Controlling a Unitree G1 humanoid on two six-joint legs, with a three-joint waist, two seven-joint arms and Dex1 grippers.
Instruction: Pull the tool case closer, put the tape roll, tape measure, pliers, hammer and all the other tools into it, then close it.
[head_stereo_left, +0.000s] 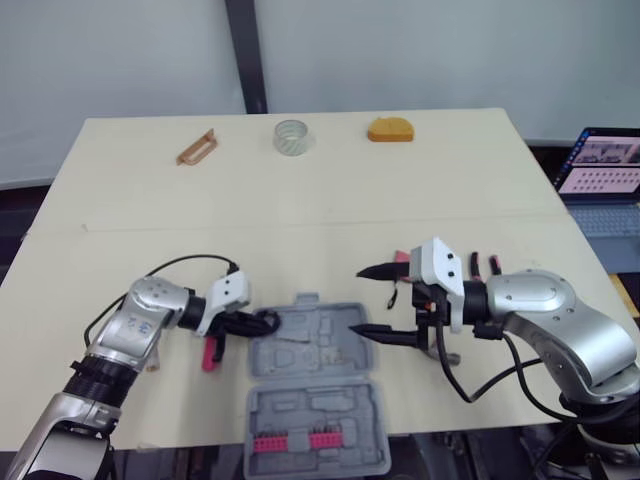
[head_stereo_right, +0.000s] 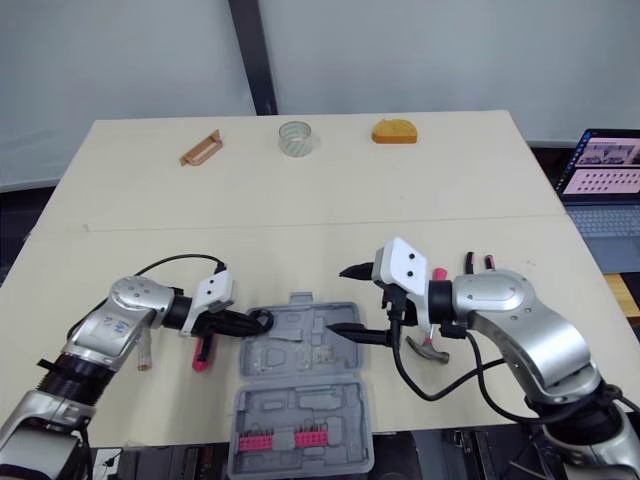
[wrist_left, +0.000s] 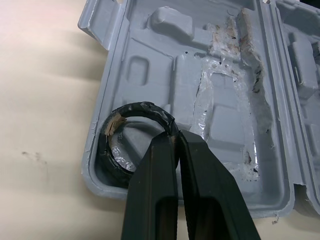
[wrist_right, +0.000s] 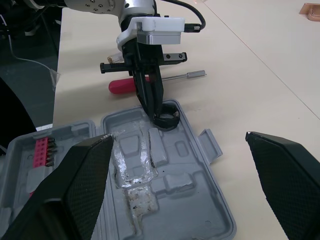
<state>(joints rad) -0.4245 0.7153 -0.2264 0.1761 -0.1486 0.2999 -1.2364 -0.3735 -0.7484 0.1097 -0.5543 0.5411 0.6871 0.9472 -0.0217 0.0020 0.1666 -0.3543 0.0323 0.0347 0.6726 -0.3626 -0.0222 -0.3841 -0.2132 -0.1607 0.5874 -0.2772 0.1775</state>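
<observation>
Head stereo above; wrists near case (wrist_left: 150, 75)

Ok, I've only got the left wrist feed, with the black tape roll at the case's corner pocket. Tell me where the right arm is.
Observer: The right gripper hovers over the right edge of the tool case's far half, jaws wide open and holding nothing.
Operator: Name what lies beside the case.
Observer: A red-handled screwdriver lies flat on the table, just left of the case.
Operator: Now check the far edge.
Observer: A clear tape roll and an orange-yellow bread-shaped sponge sit there, well apart from the case.
</observation>
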